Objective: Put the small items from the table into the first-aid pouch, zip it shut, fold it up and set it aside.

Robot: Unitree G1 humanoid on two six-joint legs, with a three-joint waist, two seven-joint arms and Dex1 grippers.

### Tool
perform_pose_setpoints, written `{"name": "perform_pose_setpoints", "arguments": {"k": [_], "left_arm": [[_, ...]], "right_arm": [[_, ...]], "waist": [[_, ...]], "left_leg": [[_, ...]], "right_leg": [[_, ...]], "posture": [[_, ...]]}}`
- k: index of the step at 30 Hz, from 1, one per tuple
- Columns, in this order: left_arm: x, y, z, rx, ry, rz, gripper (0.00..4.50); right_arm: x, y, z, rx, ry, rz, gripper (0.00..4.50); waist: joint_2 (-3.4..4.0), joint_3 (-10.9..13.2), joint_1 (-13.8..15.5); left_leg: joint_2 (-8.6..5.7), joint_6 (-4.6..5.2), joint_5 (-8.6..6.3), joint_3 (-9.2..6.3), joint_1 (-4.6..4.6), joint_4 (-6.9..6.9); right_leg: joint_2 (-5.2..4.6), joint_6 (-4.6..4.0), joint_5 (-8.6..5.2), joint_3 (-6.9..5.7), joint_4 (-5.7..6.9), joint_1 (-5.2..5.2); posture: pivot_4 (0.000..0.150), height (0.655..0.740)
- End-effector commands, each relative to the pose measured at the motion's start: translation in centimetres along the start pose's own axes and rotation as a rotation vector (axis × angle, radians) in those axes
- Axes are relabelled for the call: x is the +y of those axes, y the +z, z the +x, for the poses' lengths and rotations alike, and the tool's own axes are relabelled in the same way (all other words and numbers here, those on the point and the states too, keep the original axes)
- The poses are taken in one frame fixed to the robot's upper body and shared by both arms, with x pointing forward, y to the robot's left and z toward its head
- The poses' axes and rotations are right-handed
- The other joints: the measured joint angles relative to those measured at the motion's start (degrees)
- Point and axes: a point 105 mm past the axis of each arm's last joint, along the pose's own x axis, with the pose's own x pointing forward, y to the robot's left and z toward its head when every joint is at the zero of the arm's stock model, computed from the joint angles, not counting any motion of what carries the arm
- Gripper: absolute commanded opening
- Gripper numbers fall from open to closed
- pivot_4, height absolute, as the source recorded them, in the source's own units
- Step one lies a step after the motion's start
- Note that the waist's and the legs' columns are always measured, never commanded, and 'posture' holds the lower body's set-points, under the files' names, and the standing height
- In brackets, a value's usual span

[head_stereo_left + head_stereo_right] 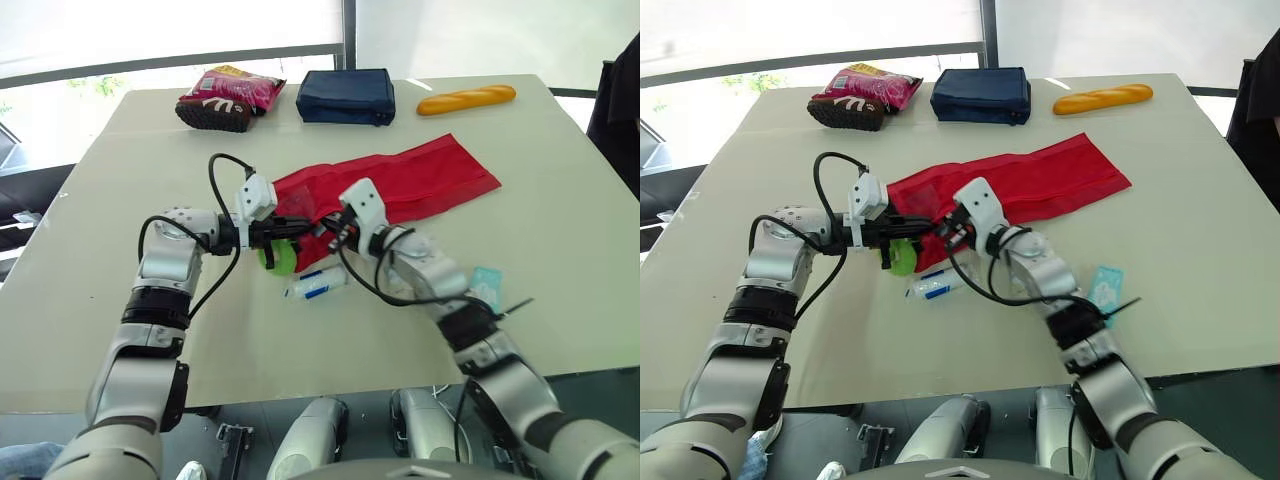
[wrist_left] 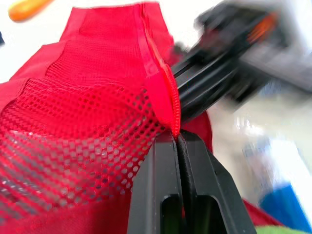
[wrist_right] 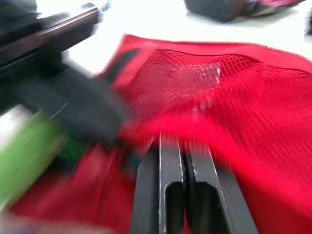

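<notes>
Left wrist view: the left end effector [image 2: 178, 138] is clamped on the zip edge of the red mesh first-aid pouch [image 1: 420, 175]. The right end effector [image 3: 183, 145], just beside it, is pinched together on the fabric too, probably to hold the mouth up. The green roll [image 1: 282, 257] sits right under them, with plenty of bare pale counter [image 1: 560, 250] beyond the right one.

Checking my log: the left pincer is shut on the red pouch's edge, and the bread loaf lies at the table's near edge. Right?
Not quite: the loaf lies at the table's far edge, as the left eye view shows. The left pincer is indeed shut on the red pouch's edge.
</notes>
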Motion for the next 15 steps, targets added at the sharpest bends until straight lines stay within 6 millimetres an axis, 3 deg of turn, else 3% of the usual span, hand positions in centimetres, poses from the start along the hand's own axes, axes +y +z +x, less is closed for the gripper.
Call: {"name": "perform_pose_setpoints", "arguments": {"k": [1,5,9,10,13,14,15], "left_arm": [[1.1,-0.4,-1.7,0.045,0.051,0.067,0.00],[2.2,-2.2,-3.8,0.128,0.105,0.063,0.00],[4.3,-4.8,-7.7,0.301,0.249,0.097,0.00],[5.1,-5.1,-8.7,0.330,0.313,0.101,0.62],[7.3,-5.5,-11.1,0.395,0.485,0.109,1.77],[7.7,-5.5,-11.6,0.408,0.517,0.112,2.23],[7.9,-5.1,-11.7,0.394,0.522,0.111,2.42]], "right_arm": [[1.7,2.5,-3.2,-0.073,0.083,-0.041,0.05],[1.2,3.9,-7.3,-0.182,0.015,-0.101,0.05],[0.8,4.7,-12.6,-0.266,-0.065,-0.126,0.05],[0.6,4.7,-13.7,-0.270,-0.092,-0.117,0.00],[0.5,4.5,-16.6,-0.247,-0.136,-0.134,0.77],[0.6,4.4,-17.2,-0.237,-0.141,-0.138,1.26],[0.6,4.3,-18.2,-0.217,-0.149,-0.139,1.42]], "waist": [[0.00,0.00,0.02],[0.00,0.00,0.05],[-0.02,-0.01,0.46],[-0.09,0.00,0.66],[-0.13,0.00,0.76],[-0.13,0.00,0.83],[-0.14,-0.01,0.78]], "left_leg": [[0.01,0.00,0.00,-0.01,0.00,0.00],[0.08,-0.04,0.00,-0.04,0.00,-0.03],[0.08,-0.04,0.00,-0.02,0.00,-0.02],[0.08,-0.04,0.00,-0.05,0.01,-0.04],[0.09,-0.03,-0.01,-0.03,0.01,-0.03],[0.09,-0.02,-0.01,-0.03,0.01,-0.02],[0.09,-0.02,-0.01,-0.03,0.01,-0.02]], "right_leg": [[0.00,0.00,0.00,-0.02,0.01,-0.01],[0.04,-0.01,-0.01,-0.07,0.00,-0.01],[0.04,0.00,-0.01,-0.06,-0.01,0.01],[0.02,0.00,-0.01,-0.10,-0.02,0.03],[0.04,0.02,-0.01,-0.11,-0.09,0.06],[0.03,0.03,-0.01,-0.12,-0.09,0.07],[0.03,0.04,-0.01,-0.13,-0.10,0.10]], "posture": [[0.150,0.7293],[0.150,0.7293],[0.150,0.7293],[0.150,0.7293],[0.150,0.7293],[0.150,0.7293],[0.150,0.7293]]}}
